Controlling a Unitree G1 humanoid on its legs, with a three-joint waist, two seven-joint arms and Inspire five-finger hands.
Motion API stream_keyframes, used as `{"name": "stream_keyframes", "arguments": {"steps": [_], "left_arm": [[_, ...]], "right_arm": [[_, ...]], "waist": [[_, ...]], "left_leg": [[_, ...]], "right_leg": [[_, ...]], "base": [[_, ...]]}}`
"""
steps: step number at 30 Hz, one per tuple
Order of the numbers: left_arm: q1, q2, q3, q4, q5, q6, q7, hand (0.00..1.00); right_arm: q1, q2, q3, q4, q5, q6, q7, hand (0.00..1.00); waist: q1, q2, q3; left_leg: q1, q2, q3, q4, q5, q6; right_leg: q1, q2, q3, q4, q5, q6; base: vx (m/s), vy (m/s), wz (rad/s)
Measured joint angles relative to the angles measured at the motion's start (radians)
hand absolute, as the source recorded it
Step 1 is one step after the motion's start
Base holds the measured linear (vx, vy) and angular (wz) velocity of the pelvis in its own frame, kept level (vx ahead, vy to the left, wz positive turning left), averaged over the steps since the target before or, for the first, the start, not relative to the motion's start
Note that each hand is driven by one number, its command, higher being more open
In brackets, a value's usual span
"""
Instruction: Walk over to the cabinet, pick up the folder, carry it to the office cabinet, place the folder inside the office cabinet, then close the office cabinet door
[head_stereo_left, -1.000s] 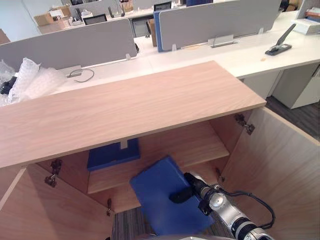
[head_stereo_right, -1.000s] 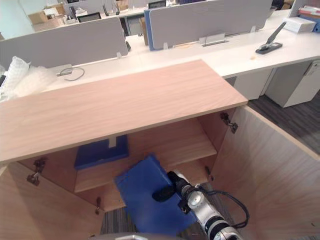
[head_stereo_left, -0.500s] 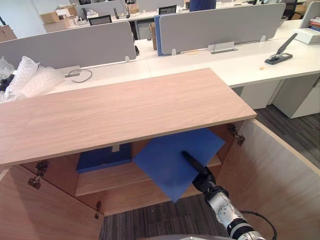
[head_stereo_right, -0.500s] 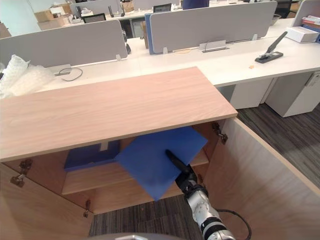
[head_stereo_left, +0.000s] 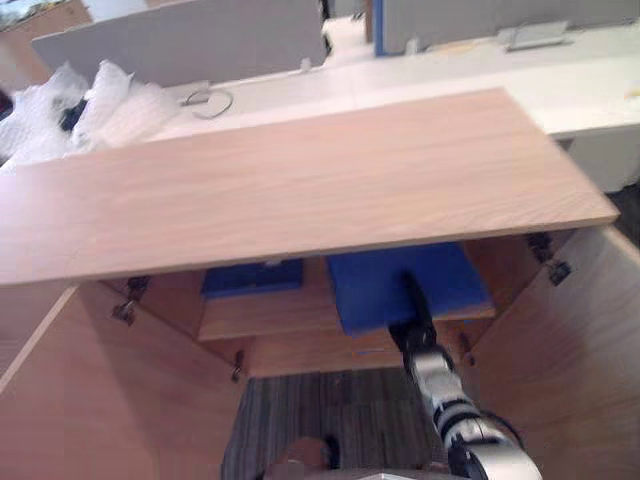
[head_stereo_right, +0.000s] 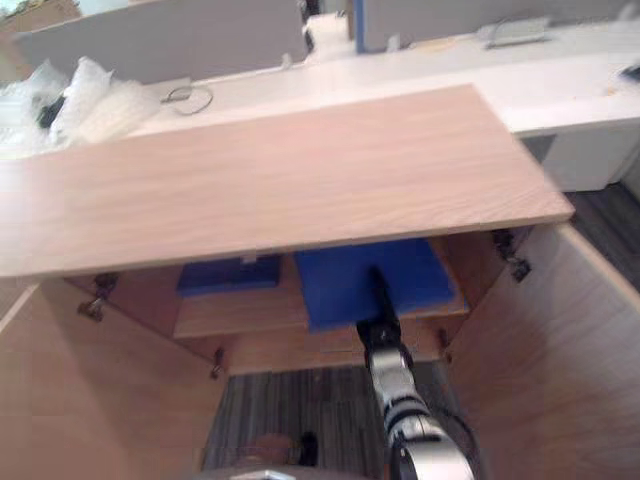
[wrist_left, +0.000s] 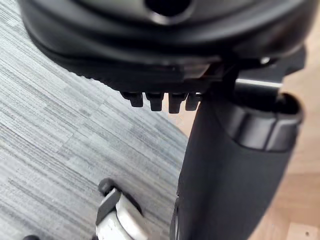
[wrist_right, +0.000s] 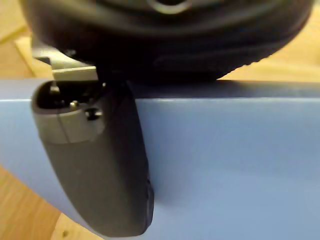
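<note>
The folder (head_stereo_left: 365, 290) lies flat on the shelf (head_stereo_left: 260, 318) inside the office cabinet (head_stereo_left: 300, 180), its 6 o'clock edge at the shelf's lip. There the right hand (head_stereo_left: 418, 318) clamps it, thumb pressed on its top face. It looks light, stiff and smooth, so likely to slide, and is best pinched at that near edge. A second blue folder (head_stereo_left: 252, 278) lies at 9 o'clock. The left hand (wrist_left: 235, 175) hangs relaxed and empty over the carpet (wrist_left: 60, 125).
</note>
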Motion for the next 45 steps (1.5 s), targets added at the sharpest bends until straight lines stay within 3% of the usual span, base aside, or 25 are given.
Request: {"name": "stream_keyframes", "arguments": {"steps": [2,7,10,16,28,29,36,45], "left_arm": [[0.0,-0.002,0.0,-0.016,-0.011,-0.001,0.002,1.0],[0.024,-0.017,0.011,-0.019,-0.021,0.0,0.006,1.0],[0.019,-0.021,0.02,-0.021,-0.021,0.002,0.002,1.0],[-0.029,-0.024,0.012,-0.029,-0.02,-0.001,-0.011,1.0],[-0.035,-0.018,-0.049,-0.085,-0.045,0.003,-0.048,1.0],[-0.032,-0.018,-0.049,-0.086,-0.045,0.003,-0.048,1.0],[-0.03,-0.018,-0.047,-0.117,-0.045,0.021,-0.046,1.0],[-0.031,-0.018,-0.048,-0.155,-0.059,0.023,-0.045,1.0]], "right_arm": [[-0.11,-0.001,-0.078,-0.01,0.015,-0.022,-0.016,0.0],[-0.297,-0.029,-0.323,-0.016,0.016,-0.071,-0.071,0.0],[-0.335,-0.08,-0.379,-0.016,0.016,-0.091,-0.108,0.0],[-0.458,-0.182,-0.397,-0.016,-0.005,-0.073,-0.156,0.0],[-0.617,-0.388,-0.354,-0.025,-0.144,-0.001,-0.175,0.0],[-0.617,-0.388,-0.354,-0.025,-0.144,0.002,-0.179,1.0],[-0.617,-0.388,-0.354,-0.023,-0.143,0.006,-0.213,1.0],[-0.614,-0.343,-0.354,-0.021,-0.147,0.004,-0.218,1.0]], "waist": [[0.012,0.012,0.019],[0.021,0.026,0.054],[0.033,0.035,0.065],[0.046,0.053,0.097],[0.093,0.08,0.157],[0.097,0.081,0.158],[0.113,0.083,0.158],[0.099,0.083,0.158]], "left_leg": [[-0.097,-0.018,-0.007,0.101,-0.03,0.002],[-0.267,-0.06,0.002,0.239,-0.051,0.004],[-0.348,-0.082,0.015,0.337,-0.084,0.011],[-0.502,-0.103,0.064,0.499,-0.133,0.027],[-0.656,-0.112,0.093,0.654,-0.17,0.026],[-0.661,-0.111,0.097,0.654,-0.17,0.026],[-0.66,-0.101,0.103,0.637,-0.169,0.021],[-0.621,-0.095,0.101,0.604,-0.169,0.017]], "right_leg": [[-0.087,-0.036,0.0,0.111,-0.046,-0.001],[-0.253,-0.117,0.017,0.282,-0.088,0.002],[-0.337,-0.151,0.052,0.38,-0.118,0.021],[-0.517,-0.194,0.141,0.546,-0.164,0.033],[-0.703,-0.213,0.222,0.723,-0.216,0.026],[-0.713,-0.212,0.227,0.728,-0.217,0.024],[-0.731,-0.204,0.233,0.731,-0.224,0.01],[-0.691,-0.196,0.222,0.702,-0.226,0.006]], "base": [[-0.33,-0.016,0.38],[-0.19,-0.015,0.24],[-0.06,0.029,0.07],[0.0,0.02,-0.02],[0.01,-0.014,0.0],[0.04,-0.063,-0.04],[0.06,-0.088,-0.04],[0.07,-0.075,-0.02]]}}
